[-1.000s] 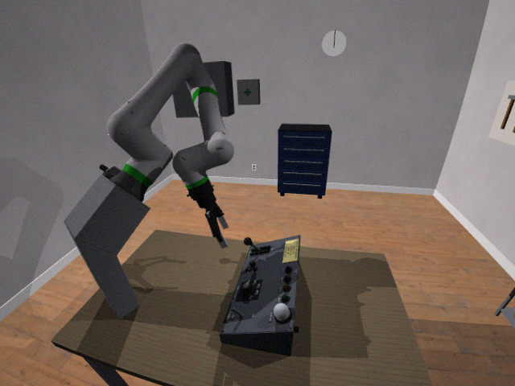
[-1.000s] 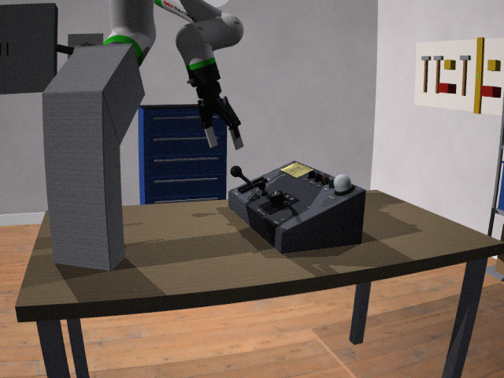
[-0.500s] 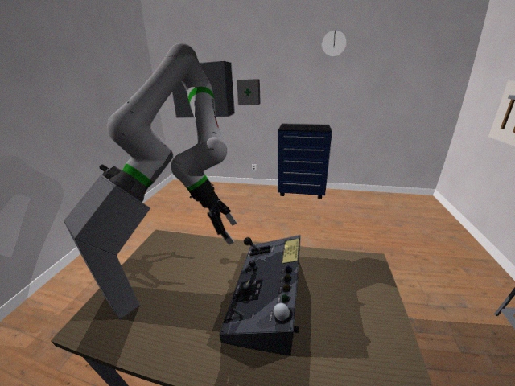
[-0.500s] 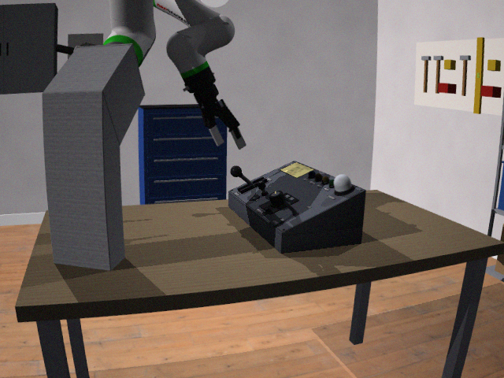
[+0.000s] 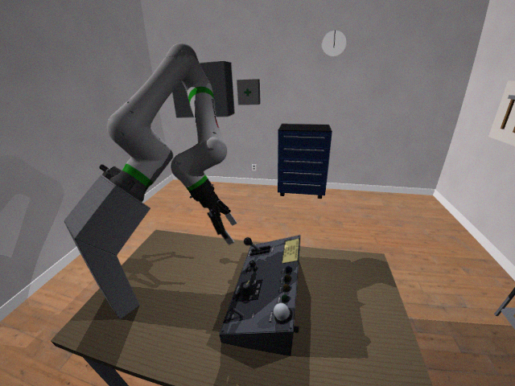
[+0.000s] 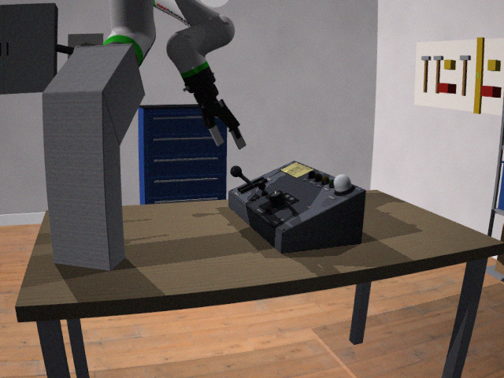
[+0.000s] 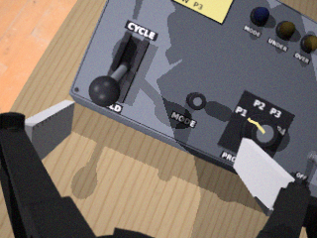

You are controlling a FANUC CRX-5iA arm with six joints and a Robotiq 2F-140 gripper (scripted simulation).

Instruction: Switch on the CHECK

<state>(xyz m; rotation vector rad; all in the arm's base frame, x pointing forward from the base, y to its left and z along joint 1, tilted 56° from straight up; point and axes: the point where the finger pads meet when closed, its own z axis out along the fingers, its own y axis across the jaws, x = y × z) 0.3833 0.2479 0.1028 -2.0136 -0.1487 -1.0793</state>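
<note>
Taken left to right in the wrist view, the CYCLE lever (image 7: pixel 105 90) with its black ball sits at about 10 o'clock, the small MODE button (image 7: pixel 197 101) near centre, the PROGRAM selector (image 7: pixel 261 132) at about 3 o'clock with its pointer toward P1, and the CHECK switch (image 7: pixel 311 161) at the far right edge, at roughly 4 o'clock. Only an "OFF" mark and a sliver of that switch show there, half hidden behind the right fingertip, so its lever position cannot be read.

The gripper (image 7: pixel 154 146) hangs above the table (image 6: pixel 195 260) just off the console (image 6: pixel 321 227) edge, jaws spread to their full width with nothing between them. In the exterior view it tilts down toward the console's lever end, well above the panel.

My judgement: the coming move turns on shifting toward 4 o'clock along the console's near edge, past the selector. The switch looks small, so a light one-finger flick would suit; a hard push could slide the loose console.
</note>
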